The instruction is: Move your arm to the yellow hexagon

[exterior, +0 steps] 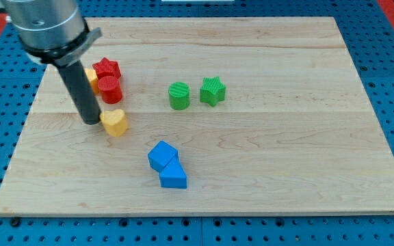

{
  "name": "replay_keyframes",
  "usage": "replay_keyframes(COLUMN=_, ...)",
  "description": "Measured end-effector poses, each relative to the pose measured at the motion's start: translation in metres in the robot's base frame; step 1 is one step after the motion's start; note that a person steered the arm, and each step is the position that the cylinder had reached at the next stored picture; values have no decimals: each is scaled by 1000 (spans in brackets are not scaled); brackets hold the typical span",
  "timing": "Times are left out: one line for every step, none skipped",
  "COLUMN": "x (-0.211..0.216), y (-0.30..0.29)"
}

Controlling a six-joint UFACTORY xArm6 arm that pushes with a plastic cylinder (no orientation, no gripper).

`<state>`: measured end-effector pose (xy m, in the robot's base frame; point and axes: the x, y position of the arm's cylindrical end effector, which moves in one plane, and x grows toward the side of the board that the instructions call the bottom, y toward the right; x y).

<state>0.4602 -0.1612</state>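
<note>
since my tip (92,121) touches the yellow heart (115,122), swing it far-left toward the half-hidden yellow hexagon (91,77); no claw here.

Yellow hexagon (91,76), seemingly half-hidden behind rod

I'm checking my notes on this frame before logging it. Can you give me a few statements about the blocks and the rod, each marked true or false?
1. My tip is just to the view's left of the yellow heart block. True.
2. The two green blocks, green cylinder and green star, sit at the view's bottom edge. False: they lie above the middle.
3. The two blue blocks touch each other. True.
4. The red cylinder stands alone. False: it sits against the red star.
5. The yellow hexagon is partly hidden behind the rod. True.
</note>
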Motion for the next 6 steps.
replay_keyframes(x=0, y=42)
replay_keyframes(x=4, y=78)
replay_keyframes(x=30, y=87)
replay_keyframes(x=36, y=76)
replay_keyframes(x=23, y=31)
replay_keyframes(x=3, y=-32)
